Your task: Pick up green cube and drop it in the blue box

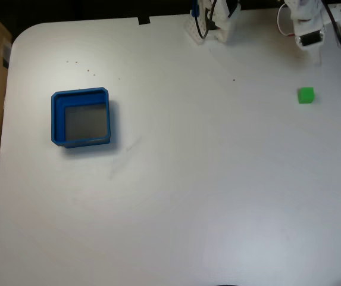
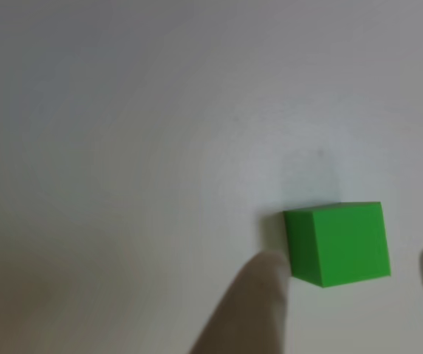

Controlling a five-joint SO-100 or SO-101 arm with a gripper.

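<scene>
Green cube [image 2: 336, 243], unmarked, sits between blurred fingers [image 2: 252, 306] on white table [image 1: 176, 196].

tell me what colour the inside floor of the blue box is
Grey, framed by blue walls; the blue box shows best in the fixed view.

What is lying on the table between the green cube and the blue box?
Nothing: in the fixed view, the table between the cube and the box is bare white surface with only faint marks.
</scene>
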